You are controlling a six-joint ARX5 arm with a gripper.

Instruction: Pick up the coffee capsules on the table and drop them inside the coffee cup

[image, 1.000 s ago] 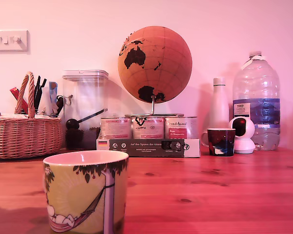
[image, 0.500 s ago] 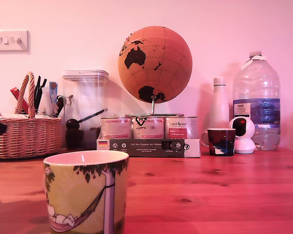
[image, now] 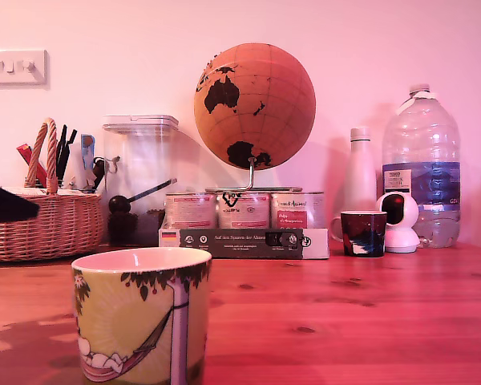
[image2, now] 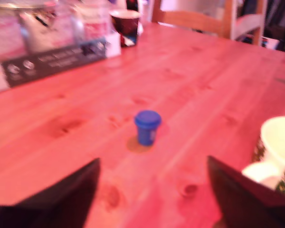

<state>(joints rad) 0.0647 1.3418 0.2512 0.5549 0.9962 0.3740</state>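
Exterior view: one coffee cup (image: 140, 313) stands up front, no capsule visible, and a dark gripper tip pokes in at the exterior view's left.

Wrist view: gripper (image2: 152, 190) wide apart and empty, one blue capsule (image2: 147, 127) upright ahead, cup close by. Looks like the approach; next, descend and straddle it.

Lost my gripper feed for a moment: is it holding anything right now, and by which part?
Nothing. The jaws stand wide open and empty in the wrist view; the blue capsule sits on the table ahead of them, untouched.
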